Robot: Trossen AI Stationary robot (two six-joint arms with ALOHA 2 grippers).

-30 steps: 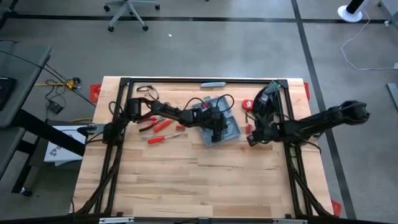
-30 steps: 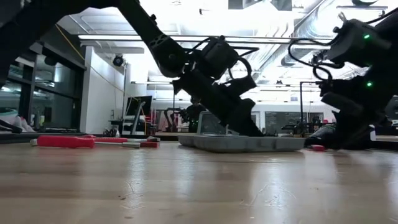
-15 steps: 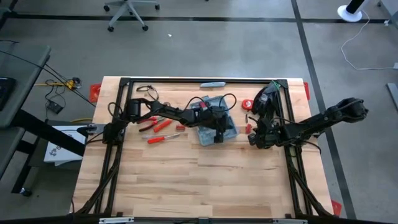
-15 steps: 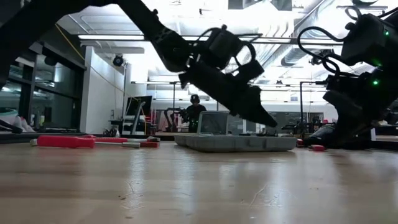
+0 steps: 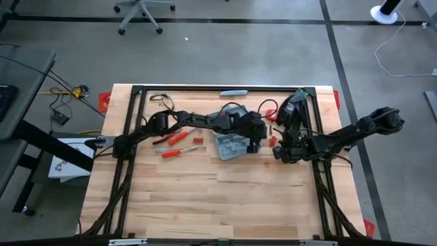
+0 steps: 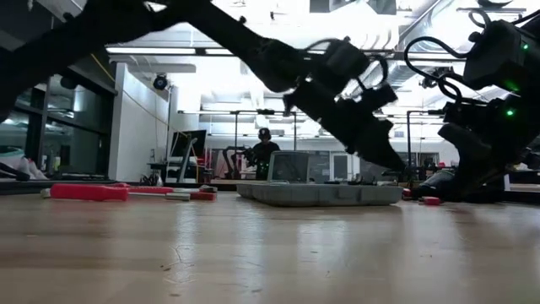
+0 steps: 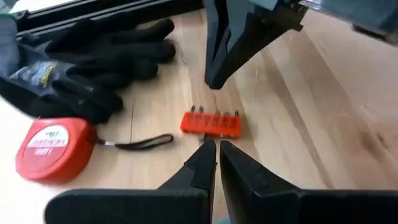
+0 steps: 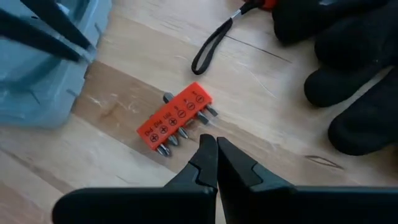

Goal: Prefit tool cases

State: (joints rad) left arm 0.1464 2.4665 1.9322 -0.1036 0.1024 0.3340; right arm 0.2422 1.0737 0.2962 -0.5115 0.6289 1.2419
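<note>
A: Two grippers are crowding one small thing right of centre in the high view. The left gripper (image 7: 217, 149) and right gripper (image 8: 216, 149) are both pointing at the orange bit holder (image 8: 179, 119), fingers pressed together, gripping nothing.

B: Where is the tool case (image 5: 234, 144) sitting?

A: Mid-frame on the table (image 5: 184, 198), lying flat, just left of the bit holder (red-handled tools (image 5: 179, 141) are lying farther left).

B: So they are collecting the holder for the case?

A: Seemingly. One gripper is probably needing to spread its fingers, drop over the holder and pinch it; the black gloves (image 7: 93, 62) and red tape measure (image 7: 53, 148) are lying close by.
</note>
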